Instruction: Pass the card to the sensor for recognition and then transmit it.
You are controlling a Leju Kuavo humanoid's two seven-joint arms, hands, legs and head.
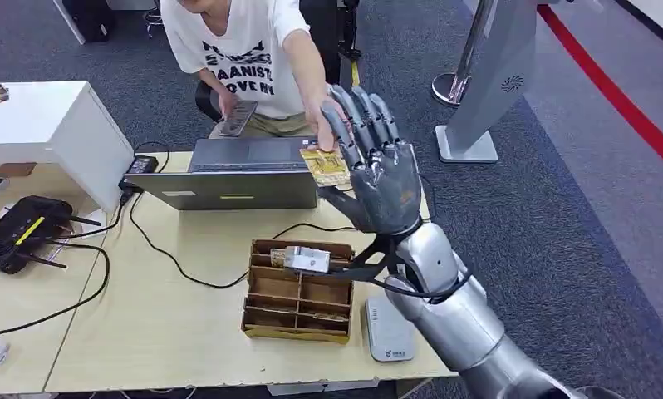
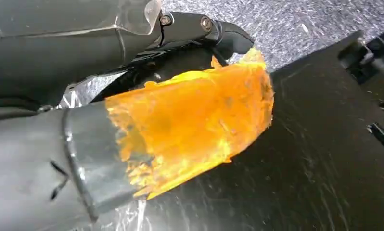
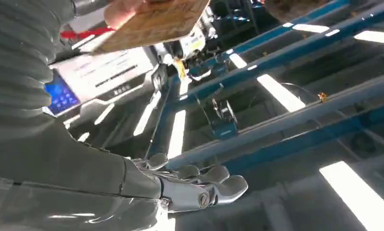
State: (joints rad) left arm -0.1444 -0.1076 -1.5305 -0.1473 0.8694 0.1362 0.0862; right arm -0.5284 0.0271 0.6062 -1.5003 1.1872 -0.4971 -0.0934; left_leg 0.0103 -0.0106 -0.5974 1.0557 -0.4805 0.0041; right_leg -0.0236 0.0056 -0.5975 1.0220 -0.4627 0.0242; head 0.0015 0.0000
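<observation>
My right hand [image 1: 382, 162] is raised above the back of the table, fingers stretched up and apart. A yellow patterned card [image 1: 325, 165] sits just beside its fingers, over the laptop's corner. A person's hand [image 1: 320, 123] grips the card from above. In the right wrist view the card [image 3: 154, 19] lies under a person's fingertip, well apart from my straight fingers [image 3: 199, 185]. The white flat sensor [image 1: 389, 329] lies on the table's near right edge, below my forearm. My left hand [image 2: 132, 139] hangs low with an orange-covered tip; its grasp cannot be made out.
A brown cardboard card box [image 1: 298, 293] with compartments stands left of the sensor. An open grey laptop [image 1: 237, 176] is behind it. The seated person holds a phone [image 1: 238, 117]. A black router [image 1: 19, 230] and cables lie at left, beside a white cabinet [image 1: 50, 125].
</observation>
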